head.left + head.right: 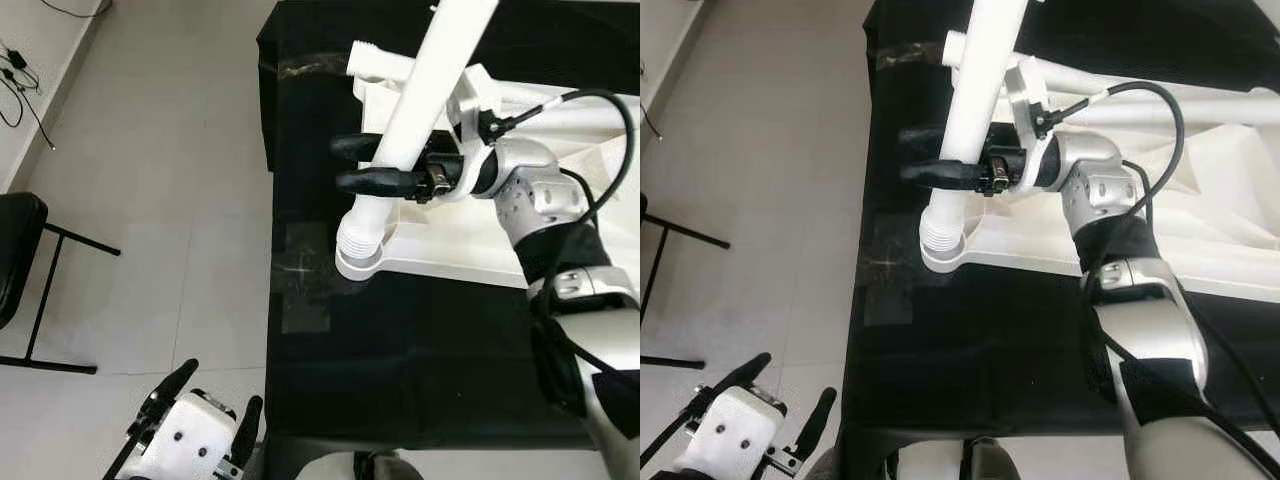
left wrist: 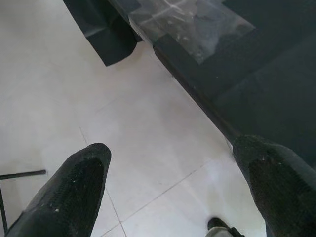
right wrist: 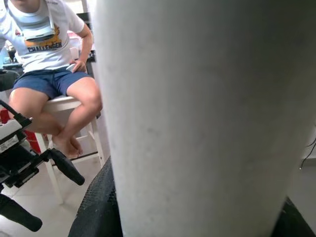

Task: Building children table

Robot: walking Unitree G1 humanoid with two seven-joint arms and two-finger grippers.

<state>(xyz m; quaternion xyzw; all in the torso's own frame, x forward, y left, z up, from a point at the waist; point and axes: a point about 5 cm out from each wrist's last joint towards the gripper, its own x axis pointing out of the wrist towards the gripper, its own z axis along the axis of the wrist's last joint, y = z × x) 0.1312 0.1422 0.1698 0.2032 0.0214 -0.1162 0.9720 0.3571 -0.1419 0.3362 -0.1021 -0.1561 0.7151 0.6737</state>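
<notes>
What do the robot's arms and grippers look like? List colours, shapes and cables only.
Right arm: silver, rounded segments, with black bands and a black cable looping over its wrist. Right gripper: two long black fingers on a white mount. Left gripper: white block with small dark dots, two long, textured black fingers.

The right arm (image 1: pixel 1145 330) is built of silver, rounded shells — a black band wraps it between two of them, and a black cable (image 1: pixel 1140 95) loops from the white wrist housing back along the arm. The right gripper (image 1: pixel 378 165) has two long black fingers with a rough, rubbery surface. The left gripper (image 1: pixel 207 400) has the same black fingers (image 2: pixel 74 190), set on a white block (image 1: pixel 190 438) marked with small dark screw holes — thin black struts brace its sides
</notes>
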